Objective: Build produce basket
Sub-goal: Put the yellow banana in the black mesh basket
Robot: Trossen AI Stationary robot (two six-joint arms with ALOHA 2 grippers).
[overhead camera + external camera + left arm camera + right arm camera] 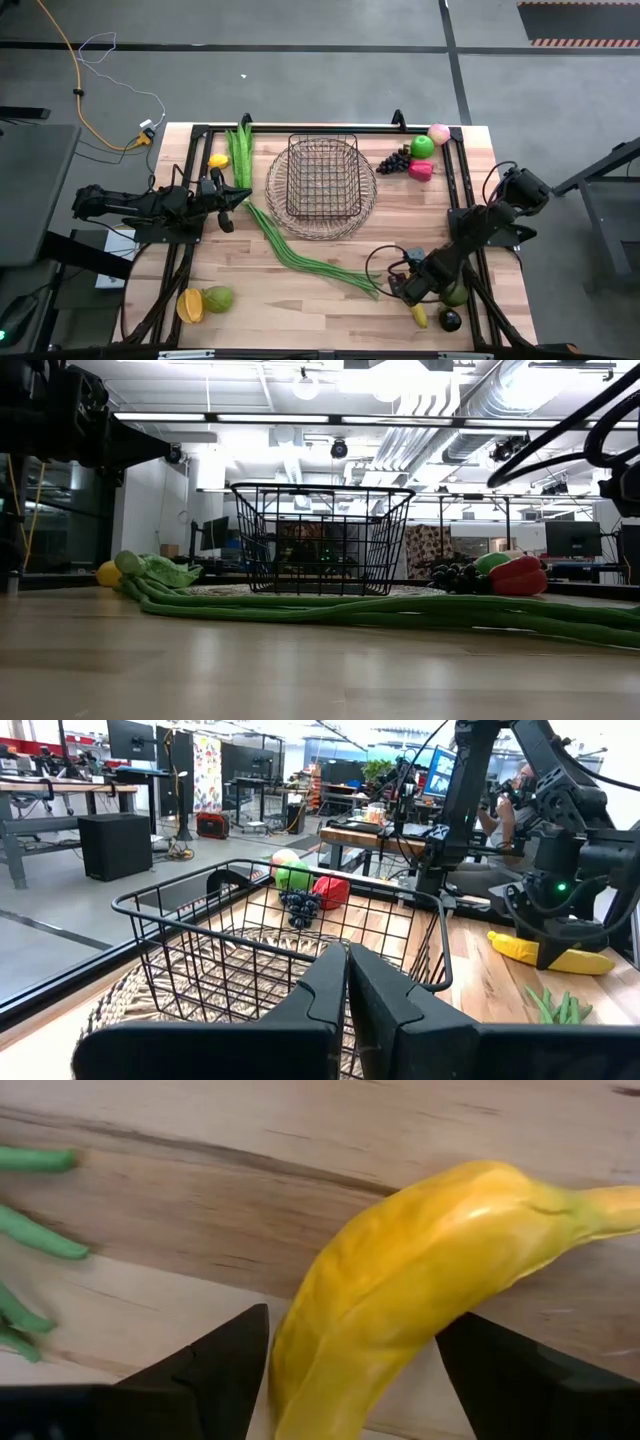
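The dark wire basket (322, 185) stands on a round woven mat at the table's middle back. Long green beans (300, 250) lie in front of it. A yellow banana (420, 1270) lies flat on the table near the front right corner, also seen in the high view (419, 316). My right gripper (352, 1320) points down over the banana, open, one finger on either side of its body; no touch shows. My left gripper (240, 197) hovers level at the basket's left side, shut and holding nothing.
Grapes (395, 160), a green apple (422, 146), a pink apple (438, 133) and a red fruit (421, 170) sit at the back right. A lemon (218, 161) lies back left. An orange fruit (190, 305) and a green one (218, 298) lie front left. A dark avocado (450, 320) lies beside the banana.
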